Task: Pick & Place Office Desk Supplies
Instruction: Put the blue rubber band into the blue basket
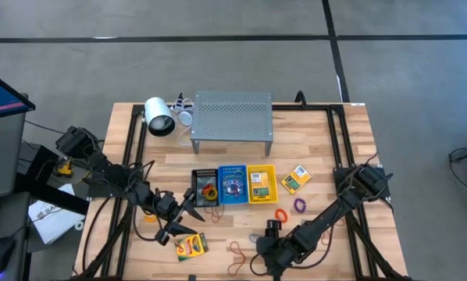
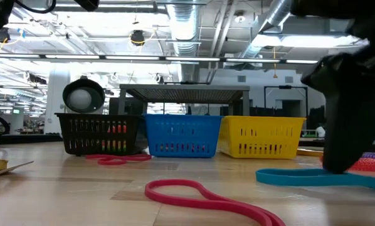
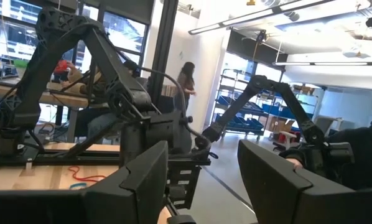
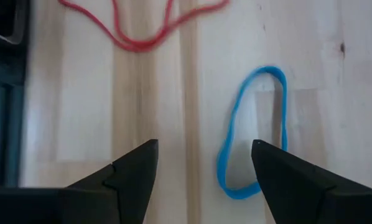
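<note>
My right gripper (image 4: 201,163) hangs open above the wooden table (image 1: 319,140) near its front edge, pointing steeply down. A blue rubber band (image 4: 254,134) lies flat on the wood, its near end beside one fingertip; I cannot tell whether they touch. A red rubber band (image 4: 136,31) lies just beyond. My left gripper (image 3: 204,177) is open, held level above the table's front left with nothing between its fingers. One crayon box (image 1: 190,246) lies near the front edge, another (image 1: 296,179) beside the yellow basket.
Black (image 1: 204,187), blue (image 1: 233,186) and yellow (image 1: 262,183) baskets stand in a row at mid-table, with a grey perforated shelf (image 1: 232,117) behind them. Orange (image 1: 281,214) and purple (image 1: 300,205) bands lie right of centre. A person (image 3: 186,84) stands in the room beyond.
</note>
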